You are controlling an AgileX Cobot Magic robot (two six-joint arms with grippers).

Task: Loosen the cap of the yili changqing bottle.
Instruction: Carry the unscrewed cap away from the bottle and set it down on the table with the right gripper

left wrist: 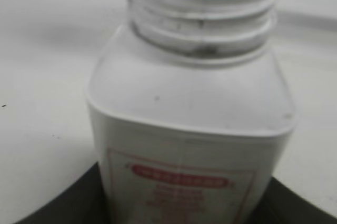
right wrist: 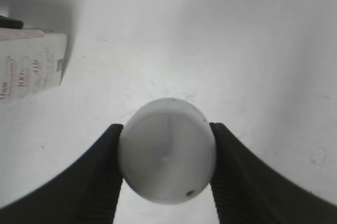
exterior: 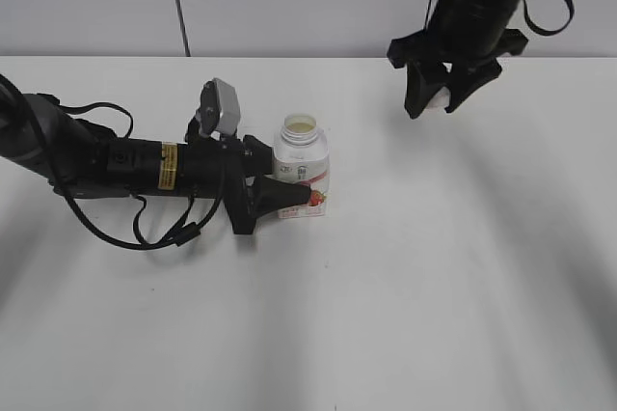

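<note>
The yili changqing bottle [exterior: 301, 155] stands upright on the white table, its wide threaded neck [left wrist: 202, 21] bare and its mouth uncovered. My left gripper [exterior: 289, 184] lies low along the table and is shut on the bottle's lower body; dark fingers [left wrist: 58, 208] show at both sides of the label [left wrist: 181, 184]. The white round cap [right wrist: 167, 150] is off the bottle, clamped between the black fingers of my right gripper [right wrist: 167, 156]. That gripper [exterior: 439, 97] hangs above the table, up and to the right of the bottle. A corner of the bottle [right wrist: 29, 63] shows at the left edge of the right wrist view.
The white table [exterior: 434, 286] runs to a grey wall at the back. The left arm's black cables [exterior: 145, 228] loop over the table to the left of the bottle. Nothing else stands on the table.
</note>
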